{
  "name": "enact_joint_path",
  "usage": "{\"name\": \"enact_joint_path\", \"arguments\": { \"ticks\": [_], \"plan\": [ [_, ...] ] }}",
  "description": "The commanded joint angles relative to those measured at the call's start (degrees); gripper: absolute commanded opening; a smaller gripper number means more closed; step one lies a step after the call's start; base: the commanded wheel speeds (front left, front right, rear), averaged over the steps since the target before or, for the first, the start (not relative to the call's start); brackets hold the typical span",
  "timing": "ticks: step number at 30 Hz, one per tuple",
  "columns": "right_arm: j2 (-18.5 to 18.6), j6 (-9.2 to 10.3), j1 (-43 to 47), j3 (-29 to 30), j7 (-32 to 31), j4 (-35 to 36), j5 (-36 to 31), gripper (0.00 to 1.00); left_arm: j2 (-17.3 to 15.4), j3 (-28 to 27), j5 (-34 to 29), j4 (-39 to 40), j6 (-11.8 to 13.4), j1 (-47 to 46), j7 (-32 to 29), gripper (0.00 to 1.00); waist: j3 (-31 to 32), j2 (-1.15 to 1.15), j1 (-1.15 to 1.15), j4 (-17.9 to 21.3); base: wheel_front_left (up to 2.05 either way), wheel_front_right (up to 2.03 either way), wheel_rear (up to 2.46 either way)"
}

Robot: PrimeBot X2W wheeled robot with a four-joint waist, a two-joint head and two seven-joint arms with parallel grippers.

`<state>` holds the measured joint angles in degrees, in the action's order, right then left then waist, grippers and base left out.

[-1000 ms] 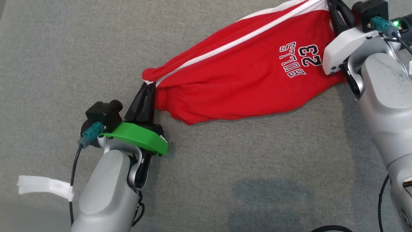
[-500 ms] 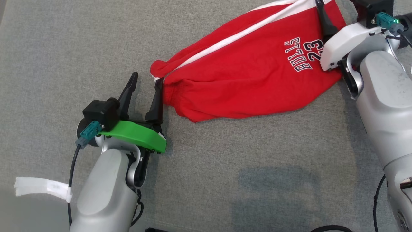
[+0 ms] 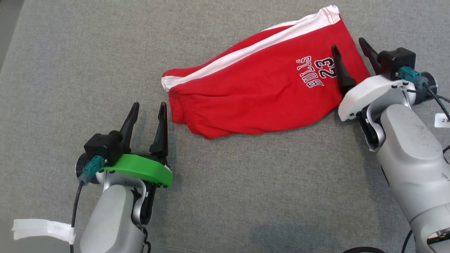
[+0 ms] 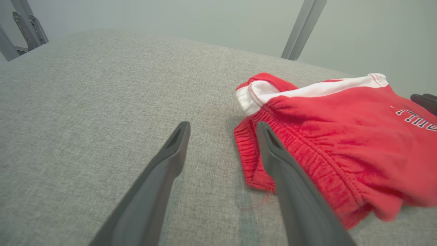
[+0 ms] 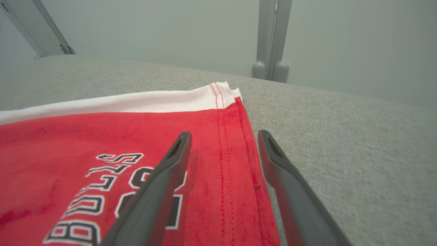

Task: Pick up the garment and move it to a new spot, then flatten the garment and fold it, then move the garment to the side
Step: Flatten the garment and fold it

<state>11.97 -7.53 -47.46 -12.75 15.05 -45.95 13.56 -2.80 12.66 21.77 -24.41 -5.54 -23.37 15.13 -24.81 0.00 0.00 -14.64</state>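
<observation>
The left claw [image 3: 149, 104] and right claw [image 3: 347, 44], earlier clamped on the garment [image 3: 253, 95], now gape apart, empty.

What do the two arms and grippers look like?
Both forearms are silver-grey, with long dark tapered fingers, a black camera block and a teal plug on a black cable. The left gripper has a green wrist plate; the right gripper a white plate.

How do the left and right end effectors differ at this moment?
The left end effector has a green cover; the right end effector has a white cover. The left stands beside the waistband of the shorts, over bare grey fabric; the right straddles their hem at the printed end. Both are open and hold nothing.
</observation>
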Motion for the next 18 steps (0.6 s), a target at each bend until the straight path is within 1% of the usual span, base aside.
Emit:
{"name": "enact_joint_path", "arguments": {
  "ticks": [1, 6, 12, 14, 18],
  "plan": [
    [0.6, 0.11, 0.9, 0.3, 0.1, -1.1, 0.5, 1.0, -0.2, -0.3, -0.4, 0.2, -0.3, 1.1, -0.1, 1.0, 0.9, 0.0, 0.0, -0.2, 0.0, 0.0, 0.0],
    [0.5, 0.11, 0.9, 3.0, 0.1, -6.2, 0.5, 1.0, -0.2, 0.1, -0.5, 0.6, -0.3, 2.0, -0.1, 1.0, 1.2, 0.0, 0.0, -1.5, 0.0, 0.0, 0.0],
    [-1.4, 0.06, 0.8, 2.6, -0.9, -12.5, 1.3, 1.0, -0.2, -0.3, -0.7, 0.6, 0.1, 3.0, -0.1, 1.0, 1.5, 0.0, 0.0, -2.3, 0.0, 0.0, 0.0],
    [-2.0, 0.05, 0.7, 2.0, -1.1, -13.9, 1.9, 0.0, -0.2, -0.4, -0.8, 0.4, 0.0, 3.2, -0.1, 1.0, 2.0, 0.0, 0.0, -2.3, 0.0, 0.0, 0.0],
    [-2.0, 0.06, 1.2, 1.6, -0.8, -15.0, 2.9, 0.0, -0.2, -0.7, -0.9, 0.0, 0.1, 3.8, -0.1, 1.0, 3.0, 0.0, 0.0, -2.0, 0.0, 0.0, 0.0]
  ]
}}
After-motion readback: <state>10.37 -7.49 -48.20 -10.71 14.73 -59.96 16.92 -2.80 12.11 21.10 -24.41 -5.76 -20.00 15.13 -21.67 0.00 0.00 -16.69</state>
